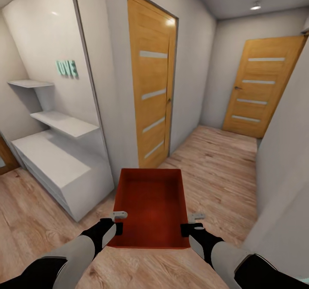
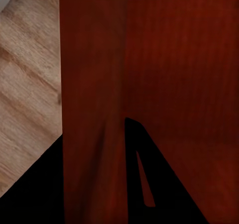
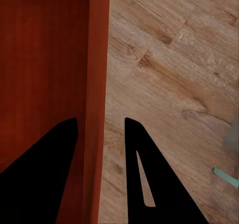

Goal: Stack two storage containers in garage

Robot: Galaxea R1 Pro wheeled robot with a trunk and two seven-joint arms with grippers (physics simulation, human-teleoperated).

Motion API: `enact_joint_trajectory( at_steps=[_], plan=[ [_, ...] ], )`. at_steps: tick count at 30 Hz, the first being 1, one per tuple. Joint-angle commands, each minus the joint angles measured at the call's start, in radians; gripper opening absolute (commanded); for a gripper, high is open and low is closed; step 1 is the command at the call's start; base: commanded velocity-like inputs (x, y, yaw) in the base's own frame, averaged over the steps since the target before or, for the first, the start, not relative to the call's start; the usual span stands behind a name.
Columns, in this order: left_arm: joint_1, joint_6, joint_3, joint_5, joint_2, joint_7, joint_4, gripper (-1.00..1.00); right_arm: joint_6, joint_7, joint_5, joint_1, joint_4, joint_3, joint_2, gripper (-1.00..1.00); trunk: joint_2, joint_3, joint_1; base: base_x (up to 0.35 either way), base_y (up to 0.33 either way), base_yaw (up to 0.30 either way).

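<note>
A red-orange open-top storage container (image 1: 150, 203) hangs level in front of me, above a light wood-plank hallway floor (image 1: 214, 160). It is empty inside. My left gripper (image 1: 116, 227) is shut on its left wall near the corner closest to me. My right gripper (image 1: 185, 229) is shut on its right wall at the matching corner. In the left wrist view the fingers of the left gripper (image 2: 94, 129) straddle the red wall (image 2: 92, 84). In the right wrist view the right gripper (image 3: 99, 119) clamps the rim (image 3: 97, 59), with floor planks beyond.
A honey-wood door (image 1: 152, 87) with frosted strips stands shut just ahead on the left. A second like door (image 1: 262, 87) stands open at the corridor's far end. A white shelf unit (image 1: 64, 164) juts out at left, and a white wall (image 1: 283, 160) runs close on the right.
</note>
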Motion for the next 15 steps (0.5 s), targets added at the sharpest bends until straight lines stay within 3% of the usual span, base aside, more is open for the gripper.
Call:
enact_joint_trajectory(
  at_steps=[1,7,15],
  plan=[
    [-0.001,0.006,-0.004,-0.008,0.024,0.007,-0.006,-1.0,0.003,-0.006,-0.016,0.0,0.008,0.011,0.0,-1.0,-0.002,-0.002,0.001,0.322,0.0,0.0],
    [-0.001,0.005,-0.004,-0.008,0.024,0.007,-0.006,-1.0,0.004,-0.006,-0.016,0.0,0.008,0.011,-0.001,-1.0,-0.002,-0.002,0.001,0.322,0.0,-0.039],
    [-0.001,0.006,-0.004,-0.008,0.024,0.007,-0.006,-1.0,0.004,-0.006,-0.016,0.0,0.008,0.011,0.0,-1.0,-0.002,-0.002,0.001,0.322,0.0,-0.2]
  ],
)
